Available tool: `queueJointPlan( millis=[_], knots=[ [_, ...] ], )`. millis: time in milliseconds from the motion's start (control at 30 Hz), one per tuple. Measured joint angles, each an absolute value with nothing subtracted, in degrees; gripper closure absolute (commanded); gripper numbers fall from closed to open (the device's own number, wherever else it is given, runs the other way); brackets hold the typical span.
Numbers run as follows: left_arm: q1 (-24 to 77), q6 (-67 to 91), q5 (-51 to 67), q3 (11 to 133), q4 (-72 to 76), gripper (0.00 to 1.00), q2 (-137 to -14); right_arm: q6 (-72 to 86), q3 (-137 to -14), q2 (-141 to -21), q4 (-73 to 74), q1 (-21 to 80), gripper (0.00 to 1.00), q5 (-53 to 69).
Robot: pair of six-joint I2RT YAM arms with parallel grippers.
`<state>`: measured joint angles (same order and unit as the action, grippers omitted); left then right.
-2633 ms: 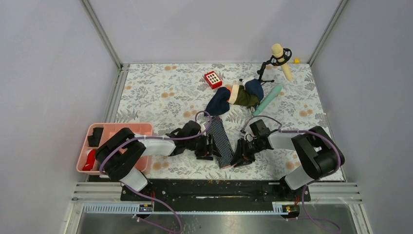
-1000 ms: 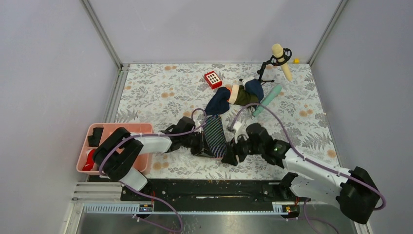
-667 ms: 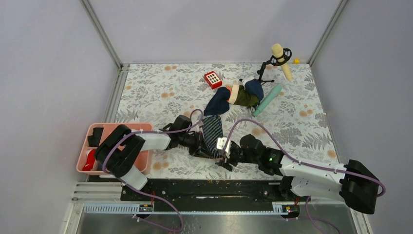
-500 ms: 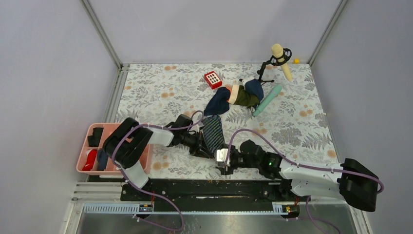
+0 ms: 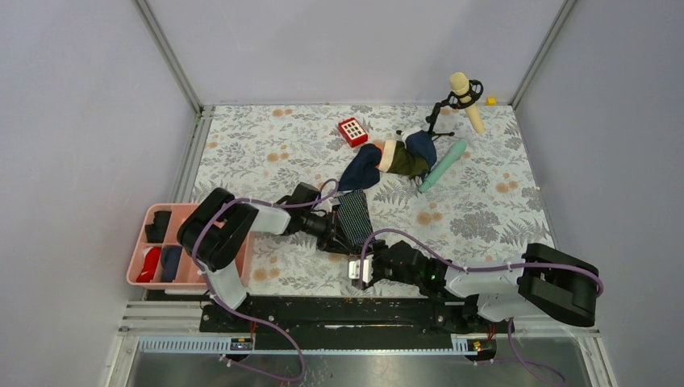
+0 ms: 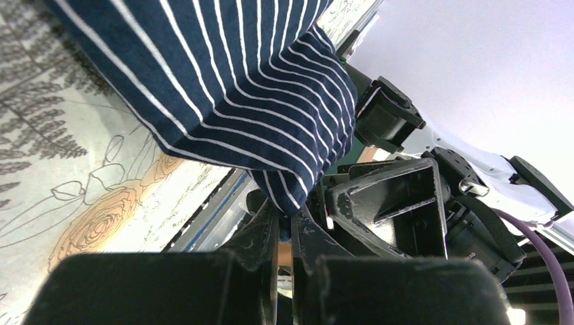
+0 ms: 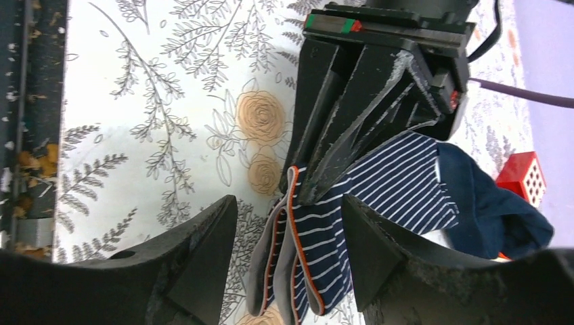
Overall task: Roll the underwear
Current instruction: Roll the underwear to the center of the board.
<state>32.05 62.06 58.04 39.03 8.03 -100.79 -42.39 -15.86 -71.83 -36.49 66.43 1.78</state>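
The underwear (image 5: 353,216), navy with thin pale stripes, lies bunched at the middle of the table, and its near end is lifted. My left gripper (image 5: 339,236) is shut on that end. In the left wrist view the fingers (image 6: 291,215) pinch a striped fold (image 6: 271,101). My right gripper (image 5: 356,268) lies low just in front of the underwear and stands open. In the right wrist view its fingers (image 7: 290,203) stand either side of the grey, orange-trimmed waistband (image 7: 284,257) without touching it. The left gripper (image 7: 365,101) clamps the cloth (image 7: 386,196) just beyond.
A plain navy cloth (image 5: 360,171) and a dark green and tan garment (image 5: 401,159) lie behind the underwear. Farther back are a red perforated block (image 5: 352,131), a teal cylinder (image 5: 442,165) and a microphone on a stand (image 5: 461,89). A pink tray (image 5: 173,207) sits at the near left.
My right arm has swung left and up a little, its gripper now facing the underwear's near end. The left gripper has drawn that end back, so the cloth looks shorter.
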Motion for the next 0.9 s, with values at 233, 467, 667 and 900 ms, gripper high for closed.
queueJointPlan(
  millis=[233,467,667,900],
  knots=[
    [30.83,63.05,59.31,39.42,7.62,1.00,-102.10,-44.40,-15.81,-73.06,-39.81,66.83,0.38,-1.28],
    [30.13,63.07,59.68,39.42,7.49,1.00,-102.10,-44.82,-15.11,-73.08,-39.22,67.00,0.42,-2.37],
    [29.39,63.05,59.81,39.42,7.38,1.00,-102.10,-44.97,-15.11,-73.76,-38.26,67.02,0.49,-3.33],
    [29.28,63.05,59.88,39.42,7.38,1.00,-102.10,-43.68,-15.66,-75.61,-36.40,67.02,0.52,-4.14]
  ],
)
